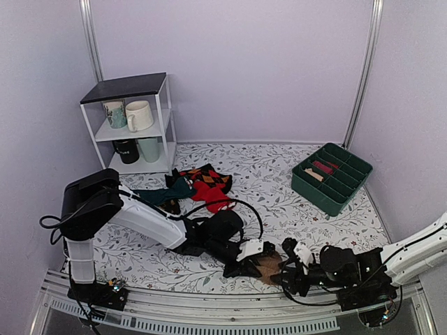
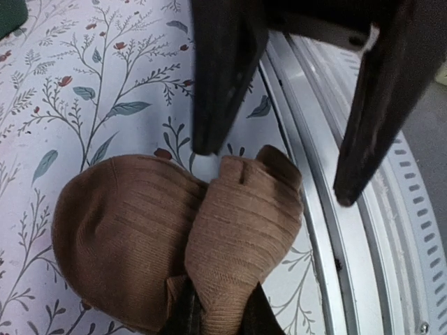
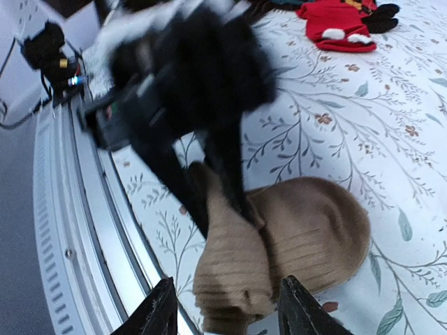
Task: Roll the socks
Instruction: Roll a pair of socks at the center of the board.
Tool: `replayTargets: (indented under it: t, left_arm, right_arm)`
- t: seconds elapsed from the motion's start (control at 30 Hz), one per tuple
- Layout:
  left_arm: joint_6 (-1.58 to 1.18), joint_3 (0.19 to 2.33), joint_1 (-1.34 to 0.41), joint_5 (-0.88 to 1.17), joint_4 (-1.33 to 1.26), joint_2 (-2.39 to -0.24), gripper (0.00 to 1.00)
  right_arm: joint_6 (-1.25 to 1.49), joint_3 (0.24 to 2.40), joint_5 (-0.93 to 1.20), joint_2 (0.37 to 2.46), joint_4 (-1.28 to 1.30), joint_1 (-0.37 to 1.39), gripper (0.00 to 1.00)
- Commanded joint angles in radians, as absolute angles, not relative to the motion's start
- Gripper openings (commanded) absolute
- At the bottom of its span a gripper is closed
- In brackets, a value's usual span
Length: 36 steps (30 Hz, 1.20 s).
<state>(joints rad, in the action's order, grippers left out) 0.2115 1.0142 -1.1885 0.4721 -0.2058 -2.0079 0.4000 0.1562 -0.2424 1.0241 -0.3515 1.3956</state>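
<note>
Currently the tan-brown socks (image 2: 140, 237) lie bunched in a rounded bundle at 6 o'clock on the floral tablecloth (image 1: 293, 209), just beside the metal rail (image 2: 328, 209) along the table's near edge. In the left wrist view, one ribbed end is folded over the bundle's 3 o'clock side. The right gripper (image 2: 278, 174) hovers above with its jaws open. One of its fingers (image 2: 220, 84) ends just at the fold's 12 o'clock tip and the other hangs over the rail. The left gripper has its jaws closed on the fold's opposite end. A red sock (image 3: 335, 28) lies well apart, toward 11 o'clock.
</note>
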Motion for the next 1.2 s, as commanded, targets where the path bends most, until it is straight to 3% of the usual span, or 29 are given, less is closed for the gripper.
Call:
replayTargets:
  t: [0.0,0.3,0.5,0.7,0.97,1.17]
  left_arm:
    - [0.156,0.964,-1.166,0.488,0.109,-2.12,0.0]
    - [0.163,0.995,-1.159,0.508,0.153,-2.147,0.0]
    - [0.169,0.997,-1.158,0.517,0.155,-2.154,0.0]
    - [0.173,1.005,-1.155,0.525,0.161,-2.164,0.0]
    - [0.176,1.011,-1.154,0.53,0.165,-2.169,0.0]
    - [0.178,1.015,-1.154,0.532,0.169,-2.174,0.0]
  right_arm:
    - [0.28,0.22,-0.456,1.177,-0.351,1.532,0.5]
    - [0.28,0.354,-0.617,1.423,-0.274,1.615,0.51]
    - [0.327,0.385,-0.657,1.46,-0.219,1.625,0.5]
    - [0.309,0.315,-0.621,1.269,-0.241,1.625,0.51]
    - [0.268,0.138,-0.32,0.907,-0.338,1.514,0.49]
    - [0.275,0.107,-0.284,0.896,-0.388,1.478,0.49]
